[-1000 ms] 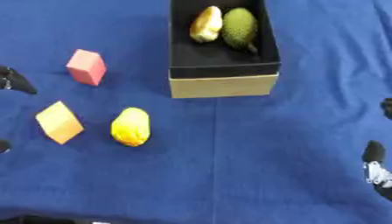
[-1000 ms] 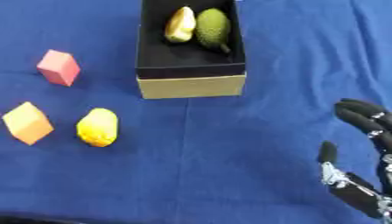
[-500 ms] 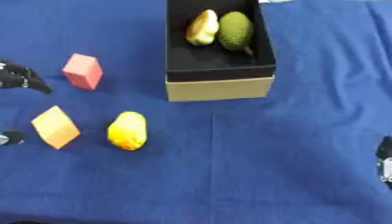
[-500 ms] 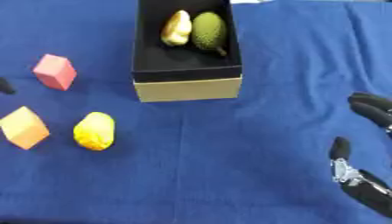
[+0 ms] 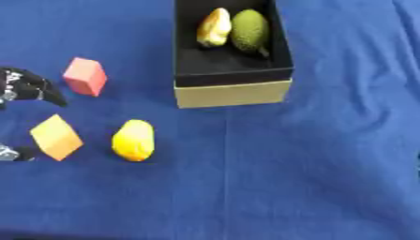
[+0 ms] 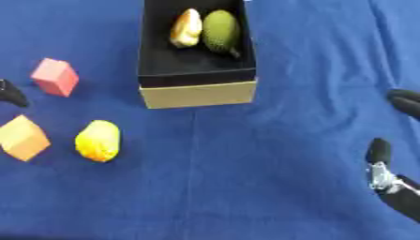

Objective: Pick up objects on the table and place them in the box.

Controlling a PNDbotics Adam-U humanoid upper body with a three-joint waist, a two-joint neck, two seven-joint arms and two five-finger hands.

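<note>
Open black box [image 5: 232, 91] at 12 o'clock holding a pale yellow fruit [image 5: 213, 27] and a green fruit [image 5: 250, 31], pink cube [image 5: 85, 76] and orange cube [image 5: 56, 137] at 9 o'clock, yellow mango [image 5: 134, 140] beside orange cube

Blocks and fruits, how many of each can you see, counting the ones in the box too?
Blocks: 2, a pink block and an orange block, both on the blue cloth.
Fruits: 3, a yellow fruit on the cloth, plus a pale yellow fruit and a green fruit in the box.
Total: 5
</note>
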